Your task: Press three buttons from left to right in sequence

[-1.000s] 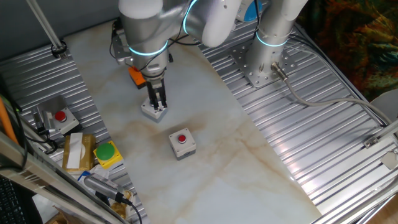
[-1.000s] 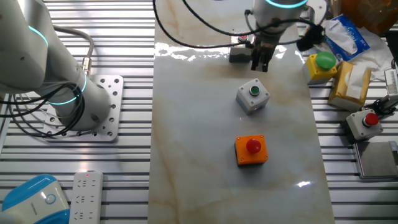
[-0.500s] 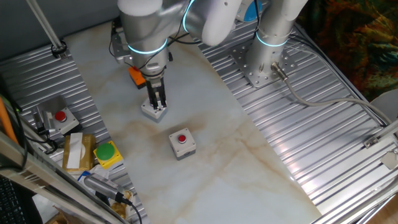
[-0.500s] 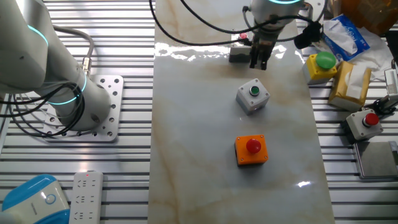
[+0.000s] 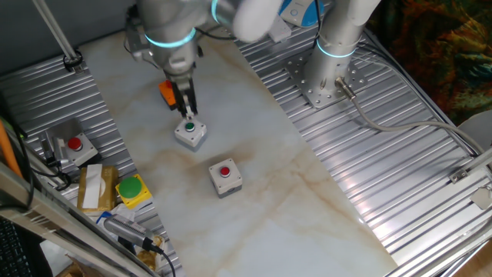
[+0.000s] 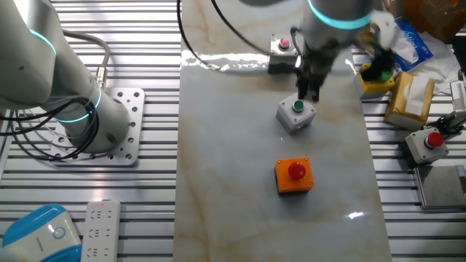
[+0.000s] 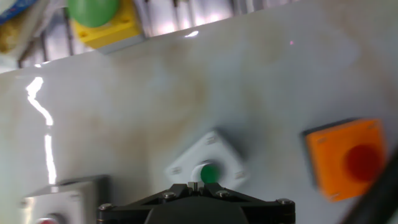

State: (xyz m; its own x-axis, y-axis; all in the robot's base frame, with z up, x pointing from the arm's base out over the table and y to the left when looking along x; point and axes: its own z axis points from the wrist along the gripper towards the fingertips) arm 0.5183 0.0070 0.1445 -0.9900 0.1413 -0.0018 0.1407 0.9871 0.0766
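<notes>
The three buttons lie in a row on the marble table. The orange box with red button also shows in the hand view and is half hidden behind the hand in one fixed view. The grey box with green button is in the middle. The grey box with red button is at the other end. My gripper is shut and empty. Its tips are right over the green button. They do not touch it.
A yellow box with a large green button and a grey red-button box with cables sit on the ribbed metal beside the marble. The arm's base stands at the other side.
The hand has swung from the far side of the green-button box, toward the grey red-button box, back over the green button. The boxes have not moved.
</notes>
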